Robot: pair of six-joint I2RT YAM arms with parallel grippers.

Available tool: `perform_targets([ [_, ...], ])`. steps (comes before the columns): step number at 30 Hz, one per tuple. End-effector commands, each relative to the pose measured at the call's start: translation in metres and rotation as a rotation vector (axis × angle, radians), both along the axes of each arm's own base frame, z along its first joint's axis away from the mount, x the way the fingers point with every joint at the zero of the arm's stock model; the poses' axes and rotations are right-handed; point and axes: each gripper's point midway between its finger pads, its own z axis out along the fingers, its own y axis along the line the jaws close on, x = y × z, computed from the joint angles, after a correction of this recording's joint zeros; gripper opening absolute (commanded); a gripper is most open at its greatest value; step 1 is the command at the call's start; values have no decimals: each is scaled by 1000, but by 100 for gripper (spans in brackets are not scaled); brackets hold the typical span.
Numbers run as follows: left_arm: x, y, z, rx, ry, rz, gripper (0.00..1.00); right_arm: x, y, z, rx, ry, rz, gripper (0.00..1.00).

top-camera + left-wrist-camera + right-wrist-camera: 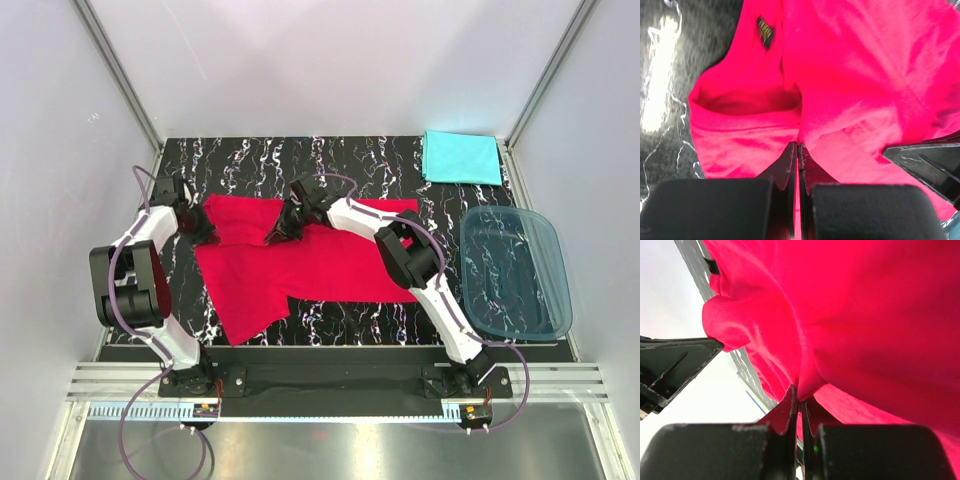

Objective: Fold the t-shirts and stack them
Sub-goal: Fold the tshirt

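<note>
**Red shirt pinched at two points, turquoise shirt folded in the far corner**

The red t-shirt lies across the middle of the dark marbled worktop. It is plain, bright and without print, mostly flat, with one flap reaching toward the near left edge. Its far left part is bunched up between the two tools. The left tool has its fingers pressed together on a ridge of red cloth, just beside a ribbed hem band. A small dark label shows further up the cloth. The right tool is likewise clamped on a fold of the same shirt, which hangs in soft billows above it.

The turquoise t-shirt sits as a neat flat rectangle at the far right corner, well apart from the red one. A translucent blue tub stands on the right side.

From above, the right arm crosses the red shirt and hides part of its right half, and both tool tips are dark and hard to make out. The left wrist view is blurred, and the label's print cannot be read.
</note>
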Motion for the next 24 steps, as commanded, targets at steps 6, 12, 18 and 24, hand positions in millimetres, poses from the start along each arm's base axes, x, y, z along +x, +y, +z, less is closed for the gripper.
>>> perform_targets([
  [6,-16,-5,12,-31,-17,-12,0,-13,-6,42,56,-29,52,2],
  [12,-27,-5,13,-34,-10,-5,1,-14,-11,39,56,-22,64,2],
  [18,-38,-8,-2,-52,45,-7,3,-15,-15,34,59,-6,89,4],
  [24,-53,-10,-12,-68,92,16,3,-22,-14,24,50,35,119,8],
])
